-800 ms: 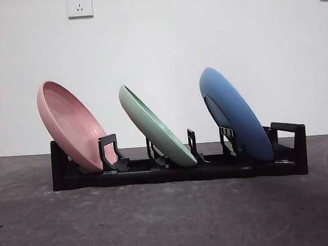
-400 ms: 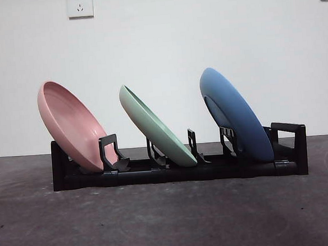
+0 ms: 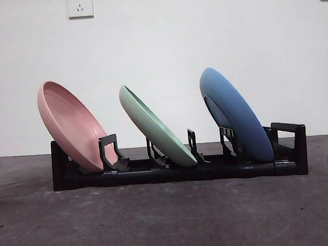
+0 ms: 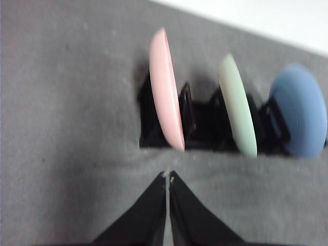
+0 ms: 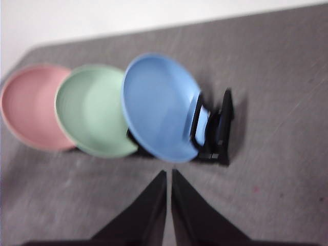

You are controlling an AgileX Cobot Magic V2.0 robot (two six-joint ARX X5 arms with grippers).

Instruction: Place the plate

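Note:
A black rack [image 3: 179,172] holds three leaning plates: a pink plate [image 3: 71,126] at the left, a green plate [image 3: 156,129] in the middle and a blue plate [image 3: 234,115] at the right. No arm shows in the front view. In the left wrist view my left gripper [image 4: 168,177] is shut and empty, hanging back from the rack near the pink plate [image 4: 166,89]. In the right wrist view my right gripper [image 5: 168,174] is shut and empty, a short way back from the blue plate [image 5: 159,105].
The rack [image 4: 205,123] stands on a dark grey table [image 3: 170,218] against a white wall. Bare table surface lies in front of the rack and on both sides of it.

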